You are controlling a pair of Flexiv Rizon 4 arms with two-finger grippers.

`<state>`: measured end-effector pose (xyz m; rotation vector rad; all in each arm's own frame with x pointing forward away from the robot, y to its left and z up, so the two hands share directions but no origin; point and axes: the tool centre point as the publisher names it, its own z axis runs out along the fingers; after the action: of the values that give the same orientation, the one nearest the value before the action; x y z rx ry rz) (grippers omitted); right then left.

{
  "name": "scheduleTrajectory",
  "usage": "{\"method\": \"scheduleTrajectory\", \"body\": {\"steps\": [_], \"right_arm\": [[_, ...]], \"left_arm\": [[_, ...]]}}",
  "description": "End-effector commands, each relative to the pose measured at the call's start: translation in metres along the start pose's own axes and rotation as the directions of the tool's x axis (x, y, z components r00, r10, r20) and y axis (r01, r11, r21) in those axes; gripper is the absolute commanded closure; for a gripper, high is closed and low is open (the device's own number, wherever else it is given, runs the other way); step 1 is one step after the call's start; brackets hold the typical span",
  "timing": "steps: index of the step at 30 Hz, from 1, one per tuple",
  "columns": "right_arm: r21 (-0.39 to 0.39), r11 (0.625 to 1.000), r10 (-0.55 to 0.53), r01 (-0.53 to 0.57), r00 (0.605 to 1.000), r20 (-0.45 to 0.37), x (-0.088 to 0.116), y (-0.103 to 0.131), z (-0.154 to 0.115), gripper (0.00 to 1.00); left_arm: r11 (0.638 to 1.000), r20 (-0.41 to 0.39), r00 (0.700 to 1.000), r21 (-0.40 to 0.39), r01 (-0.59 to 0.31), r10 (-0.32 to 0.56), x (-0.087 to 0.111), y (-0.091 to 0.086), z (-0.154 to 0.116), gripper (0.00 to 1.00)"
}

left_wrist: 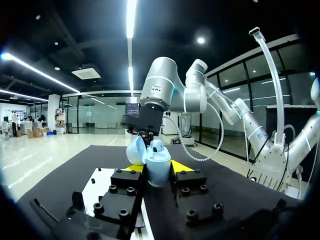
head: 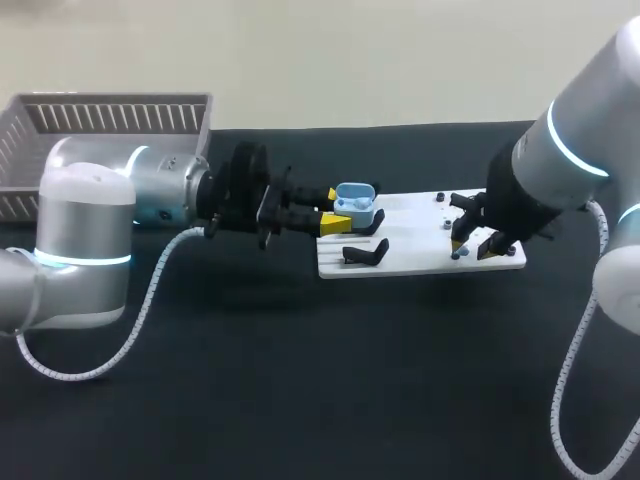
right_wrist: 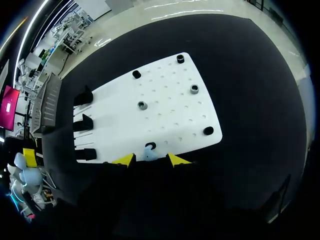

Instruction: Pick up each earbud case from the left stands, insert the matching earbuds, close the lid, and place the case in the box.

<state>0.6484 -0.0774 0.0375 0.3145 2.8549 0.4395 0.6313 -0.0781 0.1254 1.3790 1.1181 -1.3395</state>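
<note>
My left gripper (head: 333, 210) is shut on a light blue earbud case (head: 355, 205) and holds it just off the left end of the white board (head: 420, 235). In the left wrist view the case (left_wrist: 159, 170) stands upright between the yellow tips of the left gripper (left_wrist: 157, 169), its lid (left_wrist: 136, 150) tipped open and a rounded blue earbud (left_wrist: 157, 146) showing in it. My right gripper (head: 470, 245) hangs over the board's right front edge. In the right wrist view a small pale blue earbud (right_wrist: 150, 153) lies on the board between the right gripper's (right_wrist: 150, 160) tips, which stand close on either side of it.
A grey slatted basket (head: 110, 118) stands at the back left. Black stands (head: 365, 252) sit on the board's left part, seen also as black stands (right_wrist: 83, 122) in the right wrist view. Small black pegs (right_wrist: 194, 89) dot the board (right_wrist: 165, 115).
</note>
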Motion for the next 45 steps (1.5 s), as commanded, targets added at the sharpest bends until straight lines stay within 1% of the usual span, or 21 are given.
{"method": "scheduleTrajectory", "body": {"steps": [1,6,11,24,28,30,31,32,38,42,45], "right_arm": [[-0.002,1.000,0.004,-0.004,1.000,-0.007,-0.002,0.000,0.003,0.61],[-0.009,1.000,0.016,-0.016,1.000,-0.008,-0.004,-0.002,0.005,0.64],[-0.020,0.999,0.025,-0.025,1.000,-0.011,-0.006,-0.001,0.007,0.64],[-0.019,0.999,0.027,-0.027,0.999,-0.022,-0.006,0.000,0.013,0.69],[-0.018,0.999,0.030,-0.030,0.999,-0.027,-0.006,-0.001,0.014,0.75],[-0.018,0.999,0.031,-0.031,0.999,-0.028,-0.006,-0.001,0.014,0.81],[-0.017,0.999,0.032,-0.032,0.999,-0.028,-0.006,-0.001,0.014,0.96],[-0.017,0.999,0.033,-0.034,0.999,-0.029,-0.006,-0.001,0.014,1.00],[-0.019,0.999,0.036,-0.037,0.999,-0.033,-0.004,0.000,0.009,1.00],[-0.023,0.999,0.030,-0.031,0.999,-0.030,0.000,0.005,-0.004,1.00],[-0.022,0.999,0.033,-0.034,0.999,-0.032,0.005,0.010,-0.018,1.00]], "left_arm": [[1.000,0.003,1.000,-0.002,-0.003,0.003,0.001,-0.001,0.000,1.00],[1.000,0.003,1.000,-0.002,-0.003,0.003,0.001,-0.001,0.000,1.00],[1.000,0.003,1.000,-0.002,-0.003,0.003,0.001,-0.001,0.000,1.00],[1.000,0.003,1.000,-0.002,-0.003,0.003,0.001,-0.001,0.000,1.00],[1.000,0.003,1.000,-0.002,-0.003,0.003,0.001,-0.001,0.000,1.00],[1.000,0.003,1.000,-0.002,-0.003,0.003,0.001,-0.001,0.000,1.00],[1.000,0.003,1.000,-0.002,-0.003,0.003,0.001,-0.001,0.000,1.00],[1.000,0.003,1.000,-0.002,-0.003,0.003,0.001,-0.001,0.000,1.00],[1.000,0.003,1.000,-0.002,-0.003,0.003,0.001,-0.001,0.000,1.00],[1.000,0.003,1.000,-0.002,-0.003,0.003,0.001,-0.001,0.000,1.00],[1.000,0.003,1.000,-0.002,-0.003,0.003,0.001,-0.001,0.000,1.00]]}}
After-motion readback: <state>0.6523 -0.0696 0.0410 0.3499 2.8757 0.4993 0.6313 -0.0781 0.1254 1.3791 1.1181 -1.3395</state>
